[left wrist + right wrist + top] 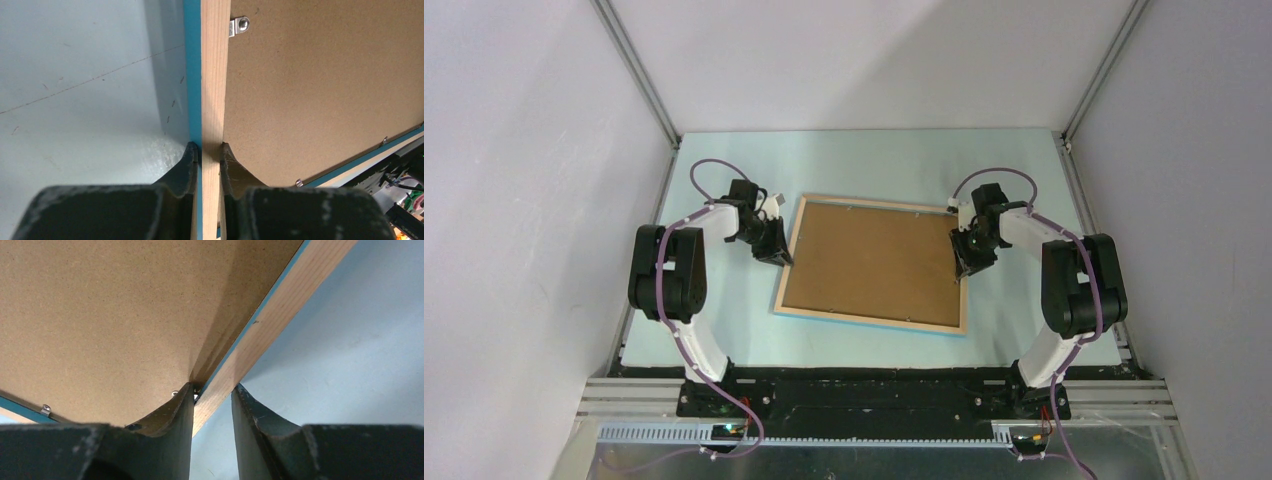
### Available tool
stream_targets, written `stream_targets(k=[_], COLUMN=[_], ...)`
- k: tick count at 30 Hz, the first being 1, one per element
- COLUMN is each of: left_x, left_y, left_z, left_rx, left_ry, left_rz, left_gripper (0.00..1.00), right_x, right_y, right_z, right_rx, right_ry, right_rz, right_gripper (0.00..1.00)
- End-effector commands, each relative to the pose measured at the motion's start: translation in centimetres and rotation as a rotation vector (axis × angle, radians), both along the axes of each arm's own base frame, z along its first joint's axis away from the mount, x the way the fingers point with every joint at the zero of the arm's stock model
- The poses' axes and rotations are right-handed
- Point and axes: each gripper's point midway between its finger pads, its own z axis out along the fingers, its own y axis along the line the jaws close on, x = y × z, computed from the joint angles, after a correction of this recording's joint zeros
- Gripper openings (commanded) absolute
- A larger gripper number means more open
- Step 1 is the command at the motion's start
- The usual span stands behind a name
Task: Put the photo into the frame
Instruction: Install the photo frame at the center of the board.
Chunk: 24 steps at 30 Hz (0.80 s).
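Note:
The frame [790, 252] lies flat on the pale table with its bare wood side up, blue showing along its edges. A plain brown backing board [874, 260] fills it. My left gripper [776, 254] is shut on the left rail; in the left wrist view its fingertips [192, 152] pinch the wood rail [212, 75] from both sides. My right gripper [964, 266] straddles the right rail. In the right wrist view that rail [280, 310] crosses slantwise between the jaws of the right gripper [214, 390], and both tips touch it. The photo is out of view.
Small metal tabs [239, 25] hold the backing board [325, 90] along the frame's inner edge. The pale blue table [874, 165] is walled by grey panels with metal posts at the back corners. Both arm bases stand at the near edge.

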Motion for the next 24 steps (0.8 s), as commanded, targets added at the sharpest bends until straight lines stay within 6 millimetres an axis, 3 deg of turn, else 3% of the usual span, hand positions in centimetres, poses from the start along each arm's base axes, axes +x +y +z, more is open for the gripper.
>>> stream_targets(k=[1,24], left_x=[-2.1,-2.1], left_y=[-1.1,-1.0], left_z=[-2.5,-2.6], left_rx=[-0.035,-0.034], left_ry=[0.094,0.098], left_rz=[-0.027,-0.022], left_gripper=[0.0,0.0], right_x=[-1.2,-2.3], right_y=[0.7,1.1], right_z=[-0.7,-1.0], right_rx=[0.018,0.021], right_ry=[0.036,0.075], right_rz=[0.062,0.117], right_gripper=[0.32,0.43])
